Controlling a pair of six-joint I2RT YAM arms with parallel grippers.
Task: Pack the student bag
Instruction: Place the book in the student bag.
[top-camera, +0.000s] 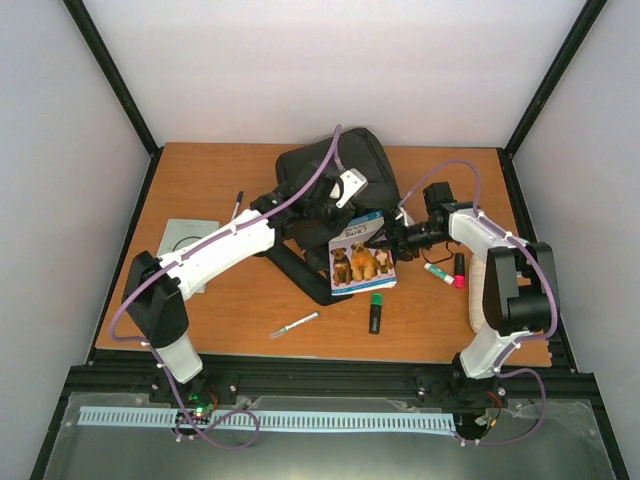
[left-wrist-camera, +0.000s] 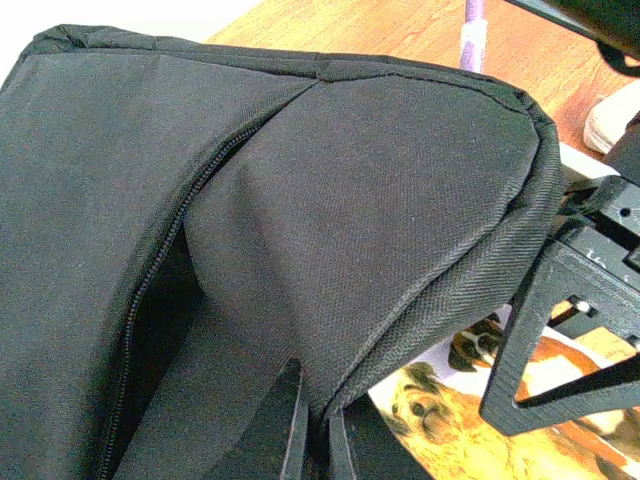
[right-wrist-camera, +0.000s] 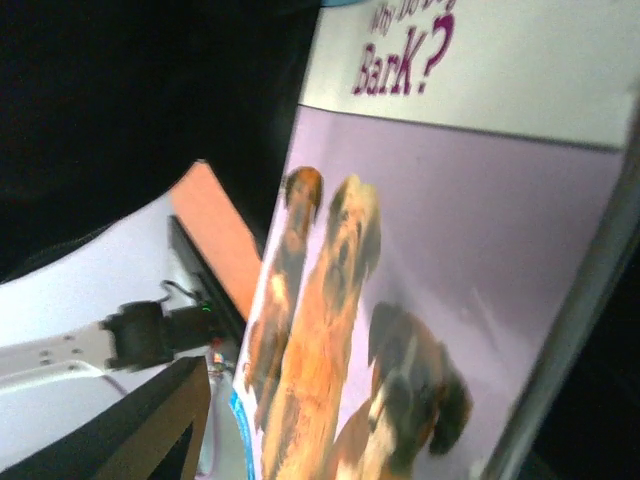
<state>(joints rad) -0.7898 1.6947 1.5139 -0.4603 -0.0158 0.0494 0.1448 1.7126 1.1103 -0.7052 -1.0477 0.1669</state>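
Top: bag (top-camera: 335, 165) at back centre of table (top-camera: 200, 190), book (top-camera: 362, 258) at its mouth, right gripper (top-camera: 397, 238) at book's edge, grip we cannot tell | Left wrist: left gripper (left-wrist-camera: 315, 420) pinched on bag's edge; we judge: lift high, feed book flat beneath | Right wrist: only here we read "Bark?"

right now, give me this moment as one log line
left gripper: shut on bag flap | right gripper: at book, grip unclear | book: partly under flap, mostly outside bag
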